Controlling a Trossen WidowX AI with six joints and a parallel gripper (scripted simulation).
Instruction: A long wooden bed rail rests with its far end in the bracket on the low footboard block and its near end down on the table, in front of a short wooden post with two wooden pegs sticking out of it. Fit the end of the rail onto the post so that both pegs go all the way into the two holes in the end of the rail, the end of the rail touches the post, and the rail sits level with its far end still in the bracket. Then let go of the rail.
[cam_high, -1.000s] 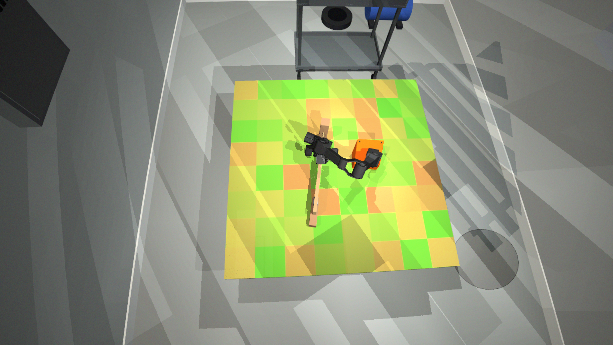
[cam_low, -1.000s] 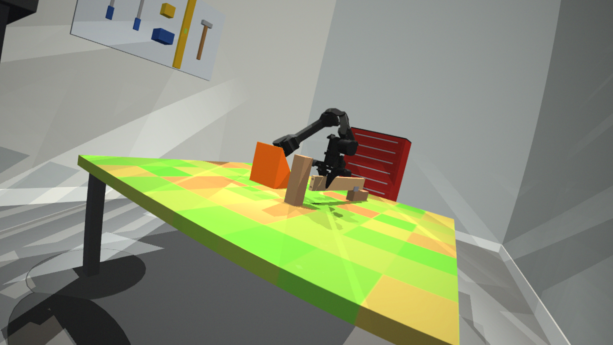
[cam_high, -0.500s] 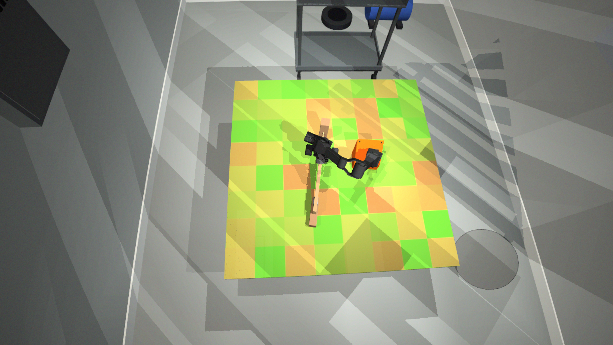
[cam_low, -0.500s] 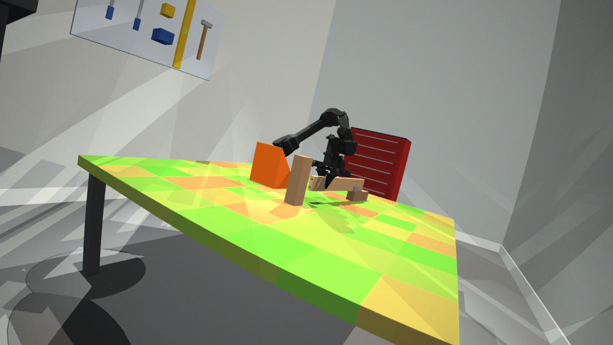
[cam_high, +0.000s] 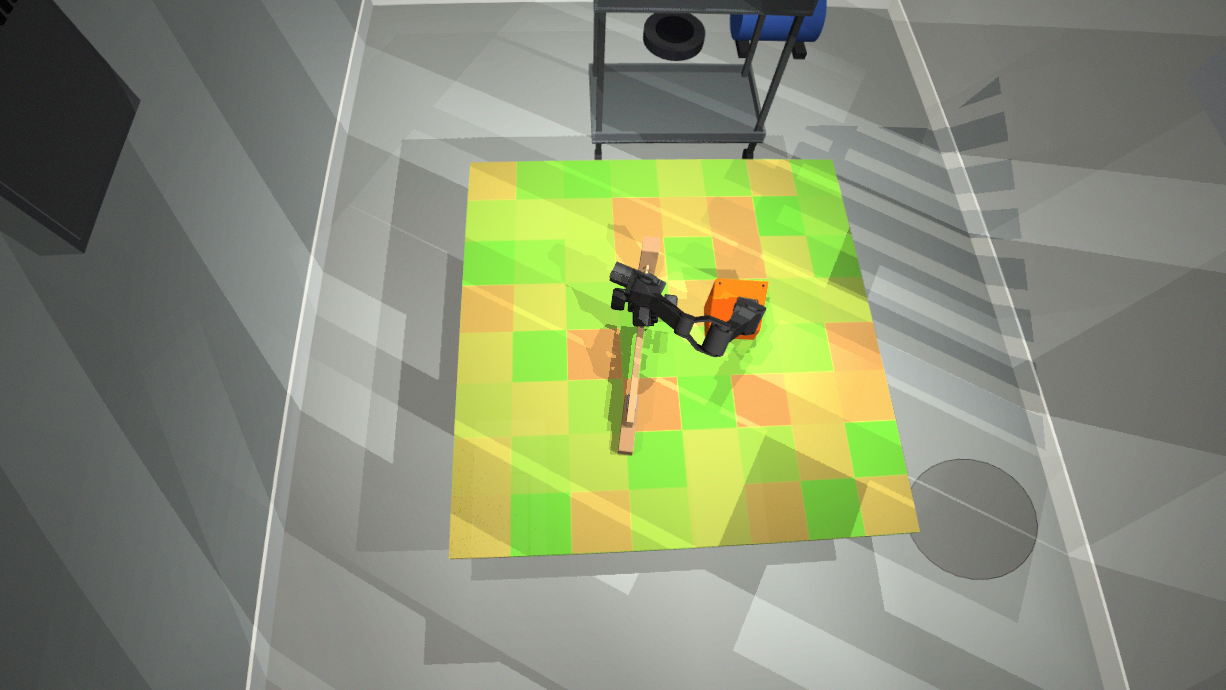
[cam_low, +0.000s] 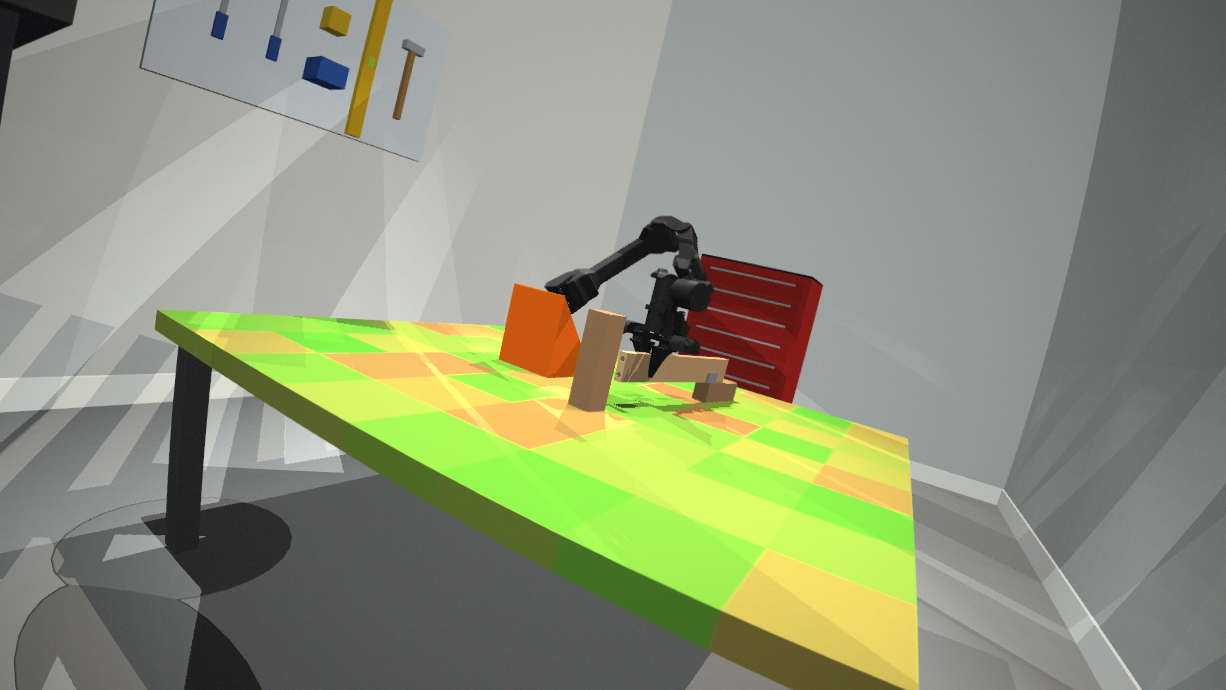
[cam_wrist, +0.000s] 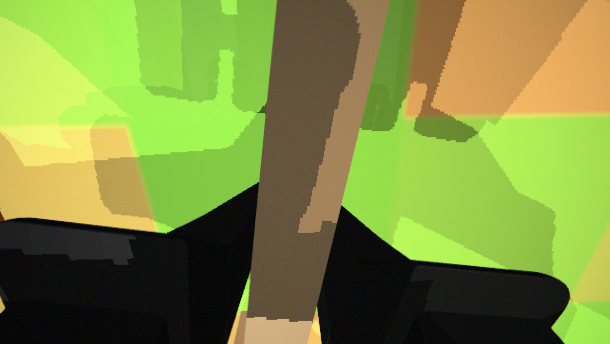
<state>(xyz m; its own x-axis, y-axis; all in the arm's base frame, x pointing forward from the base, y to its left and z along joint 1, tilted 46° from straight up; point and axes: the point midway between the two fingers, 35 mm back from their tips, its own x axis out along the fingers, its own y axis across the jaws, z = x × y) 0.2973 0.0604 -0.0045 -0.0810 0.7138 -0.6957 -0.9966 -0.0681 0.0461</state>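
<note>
The long wooden rail (cam_high: 634, 377) (cam_low: 686, 366) (cam_wrist: 300, 125) runs along the checked table (cam_high: 549, 514) (cam_low: 600, 531). Its far end rests in the bracket on the low footboard block (cam_high: 626, 441) (cam_low: 713, 391). Its near end is lifted off the table, close against the short wooden post (cam_high: 652, 250) (cam_low: 596, 360). I cannot tell whether the pegs are in the holes; the arm and post hide them. My gripper (cam_high: 641, 317) (cam_low: 656, 349) (cam_wrist: 289, 195) is shut on the rail near its post end, one finger on each side.
The arm's orange base (cam_high: 724, 295) (cam_low: 531, 338) stands beside the rail. A metal shelf cart (cam_high: 677, 77) stands behind the table's far edge. A red cabinet (cam_low: 763, 325) stands past the table, and a tool board (cam_low: 291, 60) hangs on the wall.
</note>
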